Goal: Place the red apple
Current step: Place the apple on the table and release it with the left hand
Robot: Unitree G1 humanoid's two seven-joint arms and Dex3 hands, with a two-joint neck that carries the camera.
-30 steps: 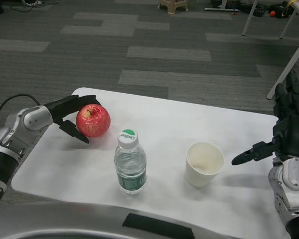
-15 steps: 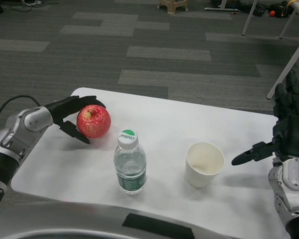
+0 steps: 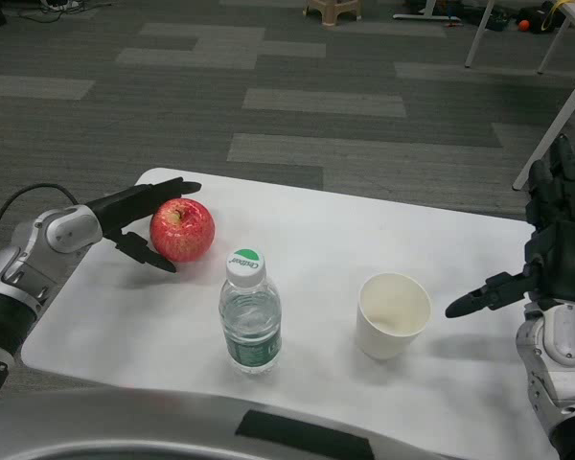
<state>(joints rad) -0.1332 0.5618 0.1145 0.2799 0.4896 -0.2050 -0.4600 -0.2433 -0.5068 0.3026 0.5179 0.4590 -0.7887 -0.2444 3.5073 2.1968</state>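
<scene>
Head view: left robot hand (image 3: 134, 222) cups red apple (image 3: 182, 230).

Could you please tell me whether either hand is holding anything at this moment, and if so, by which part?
The left hand cups the red apple from its left side, fingers above and below; a firm grip cannot be confirmed. The right hand holds nothing.

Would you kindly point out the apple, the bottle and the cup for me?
apple (image 3: 183, 231), head view, middle of its red skin.
bottle (image 3: 250, 326), head view, on its label.
cup (image 3: 389, 331), head view, outer wall below the rim.
</scene>
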